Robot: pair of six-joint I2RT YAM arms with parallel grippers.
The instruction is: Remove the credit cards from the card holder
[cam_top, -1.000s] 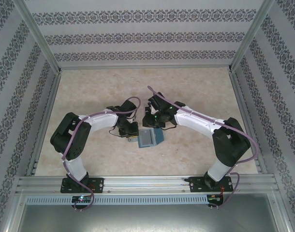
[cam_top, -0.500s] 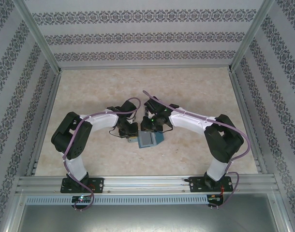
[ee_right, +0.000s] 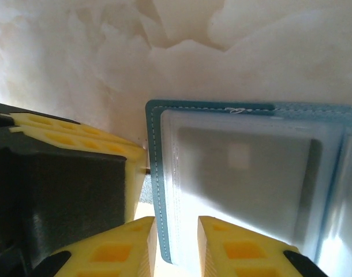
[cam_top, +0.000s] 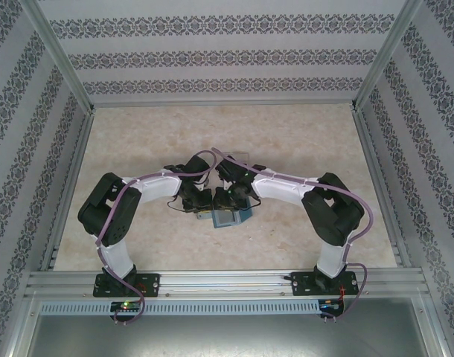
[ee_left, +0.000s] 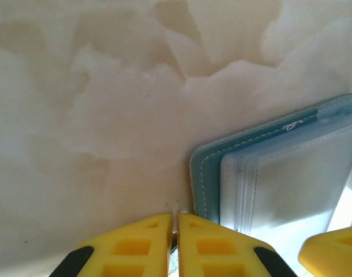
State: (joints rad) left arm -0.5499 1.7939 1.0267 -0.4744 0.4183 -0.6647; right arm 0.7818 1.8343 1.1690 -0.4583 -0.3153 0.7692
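Note:
The teal card holder [cam_top: 231, 216] lies open on the table, its clear sleeves [ee_right: 245, 190] facing up. A greyish credit card [ee_right: 239, 173] shows through the top sleeve. My left gripper [ee_left: 176, 222] sits at the holder's left edge [ee_left: 200, 173], shut, with a thin grey tab pinched between its yellow fingers [ee_right: 133, 173]. My right gripper [ee_right: 177, 236] is open just above the holder's near left corner. One finger [ee_right: 130, 248] is outside the teal edge and the other [ee_right: 239, 248] is over the sleeves. That gripper's yellow finger [ee_left: 332, 254] also shows low in the left wrist view.
Both arms meet at mid-table, their wrists [cam_top: 212, 195] close together. Pale marbled tabletop [cam_top: 301, 141] spreads all around. Patterned walls and metal frame posts [cam_top: 59, 59] enclose the workspace.
My right arm has swung left and down toward the holder, bringing its open gripper over the holder's left edge beside the left gripper. The left arm and holder have stayed put.

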